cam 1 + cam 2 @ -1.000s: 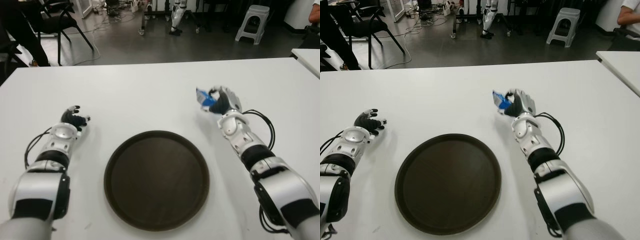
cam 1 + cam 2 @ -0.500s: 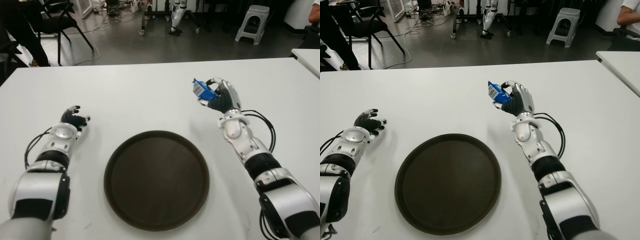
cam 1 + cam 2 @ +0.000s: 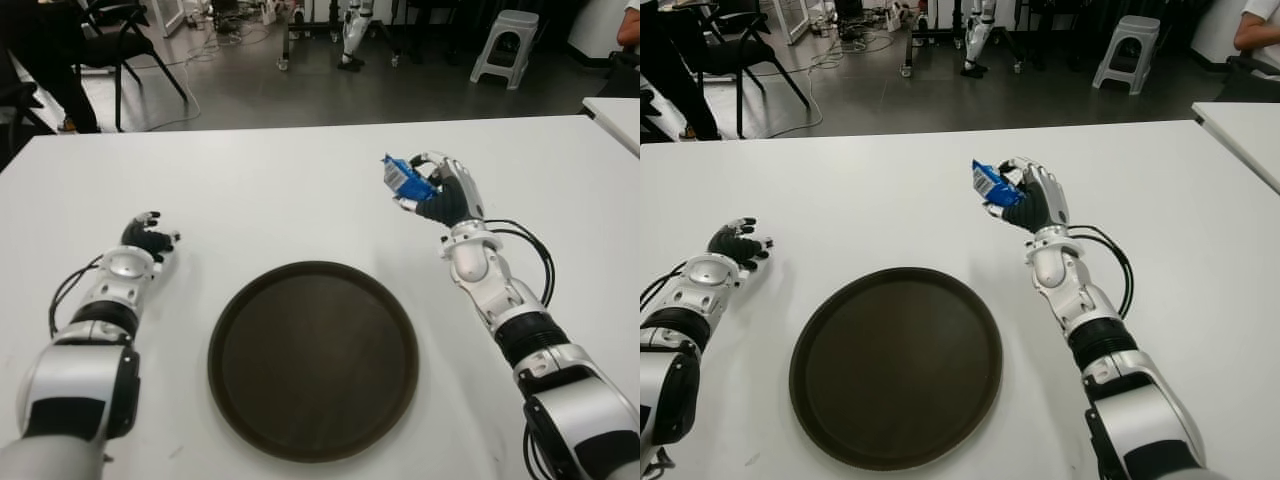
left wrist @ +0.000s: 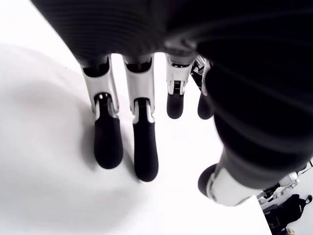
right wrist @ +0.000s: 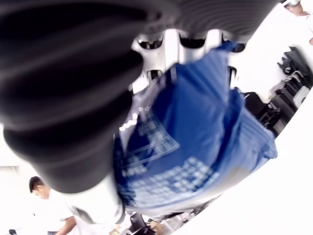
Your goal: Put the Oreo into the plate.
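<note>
The two eye views look forward and down from the head at the same white table (image 3: 300, 180). Each wrist view looks very closely at its own fingers (image 4: 107, 142).

We see the Oreo (image 3: 404, 177) as a blue packet of thin, crinkled wrapper with a slight sheen, clasped in the right hand (image 3: 445, 195), whose shells look like smooth, glossy silver-white plastic over matt black palm padding. The left hand (image 3: 146, 237), on the left of the plate, has matt black rubbery fingertips (image 4: 108, 146). The plate (image 3: 313, 357) is dark brown, smooth with a dull satin finish. The table (image 3: 270, 190) is plain white, smooth and matt.
</note>
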You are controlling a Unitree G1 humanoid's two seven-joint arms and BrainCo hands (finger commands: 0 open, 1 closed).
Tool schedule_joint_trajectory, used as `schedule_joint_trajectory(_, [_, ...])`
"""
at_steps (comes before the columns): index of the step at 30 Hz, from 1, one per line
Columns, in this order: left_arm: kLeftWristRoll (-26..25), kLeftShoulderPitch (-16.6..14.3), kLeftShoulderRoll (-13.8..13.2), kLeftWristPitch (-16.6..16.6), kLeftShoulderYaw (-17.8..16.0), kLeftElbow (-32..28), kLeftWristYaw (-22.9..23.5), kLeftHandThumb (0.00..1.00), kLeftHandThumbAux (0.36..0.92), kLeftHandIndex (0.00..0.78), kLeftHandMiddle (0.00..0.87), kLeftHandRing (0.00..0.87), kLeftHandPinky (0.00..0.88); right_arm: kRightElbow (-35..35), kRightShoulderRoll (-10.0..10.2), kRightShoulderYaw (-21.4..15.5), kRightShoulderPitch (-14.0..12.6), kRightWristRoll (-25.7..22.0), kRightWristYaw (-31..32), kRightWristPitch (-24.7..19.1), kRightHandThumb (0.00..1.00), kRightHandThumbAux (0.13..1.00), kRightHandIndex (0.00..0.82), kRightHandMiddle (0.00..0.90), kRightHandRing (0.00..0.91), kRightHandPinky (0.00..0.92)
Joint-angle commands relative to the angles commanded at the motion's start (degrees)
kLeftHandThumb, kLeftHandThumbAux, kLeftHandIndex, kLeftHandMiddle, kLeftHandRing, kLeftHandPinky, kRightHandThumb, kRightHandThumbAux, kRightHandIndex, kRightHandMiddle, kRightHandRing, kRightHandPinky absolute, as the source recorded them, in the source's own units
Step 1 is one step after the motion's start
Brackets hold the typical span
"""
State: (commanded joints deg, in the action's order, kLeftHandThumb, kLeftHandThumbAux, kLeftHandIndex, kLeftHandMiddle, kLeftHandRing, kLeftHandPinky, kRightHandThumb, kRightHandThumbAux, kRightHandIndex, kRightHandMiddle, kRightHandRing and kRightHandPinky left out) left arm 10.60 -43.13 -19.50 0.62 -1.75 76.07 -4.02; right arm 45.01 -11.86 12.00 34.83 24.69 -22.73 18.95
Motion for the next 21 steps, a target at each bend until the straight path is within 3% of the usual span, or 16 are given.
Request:
schedule_joint_trajectory(12, [0.2,0.06,-0.07,0.28,0.16,-0.01,0.14,0.269,0.758,0.141,0.124,0.153,0.173,-0.04,0.21,-1.3,-0.12,-1.54,1.41,1.64,0.273,0.882,0.718,0.808,0.82,0.821])
schedule_joint_trajectory(21, [0.35,0.12,0.01,0.35,0.29,-0.01,-0.4,0.255,0.745,0.106,0.129,0.155,0.15,-2.62,1.52,-3.06,-1.3,-4.63,3.45,2.61,0.244,0.878,0.715,0.804,0.816,0.818])
